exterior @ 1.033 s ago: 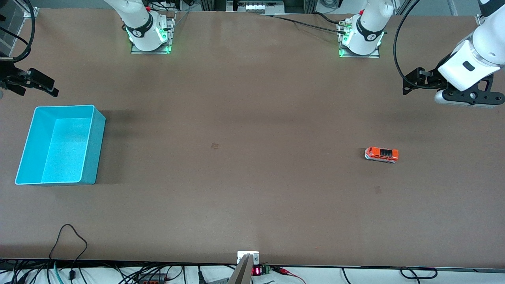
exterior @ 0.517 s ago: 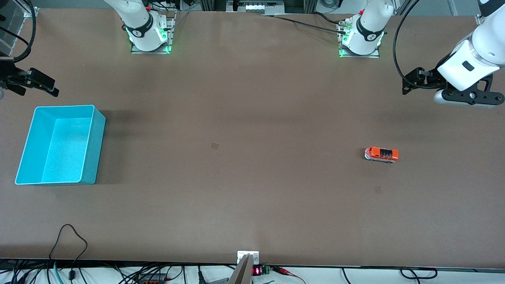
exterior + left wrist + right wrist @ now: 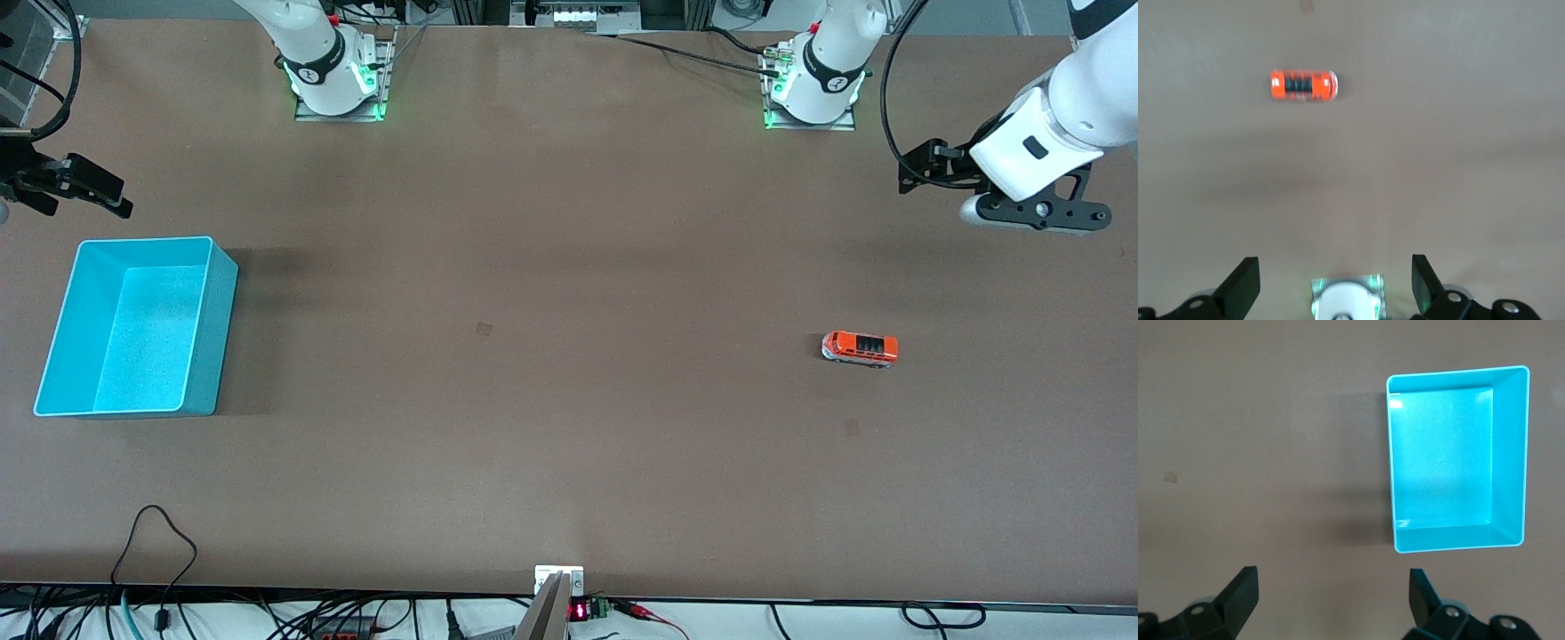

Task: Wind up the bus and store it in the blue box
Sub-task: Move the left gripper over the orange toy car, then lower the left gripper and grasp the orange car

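The orange bus (image 3: 860, 348) stands alone on the brown table toward the left arm's end, its dark roof panel up. It also shows in the left wrist view, bus (image 3: 1303, 86). The blue box (image 3: 211, 338) sits toward the right arm's end and is empty; the right wrist view looks down into the box (image 3: 1508, 453). My left gripper (image 3: 1335, 288) hangs open and empty over bare table, apart from the bus and toward the robots' bases from it. My right gripper (image 3: 1331, 603) is open and empty over bare table beside the box.
Both arm bases (image 3: 338, 84) (image 3: 813, 89) are bolted along the table edge farthest from the front camera. A loose black cable (image 3: 160, 533) and a small mounted device (image 3: 560, 587) lie at the nearest edge. Two faint marks (image 3: 484, 329) (image 3: 851, 428) are on the tabletop.
The left arm's hand has drifted a little toward the robots' bases and slightly toward the table's middle. The right arm, the bus and the box have not moved.
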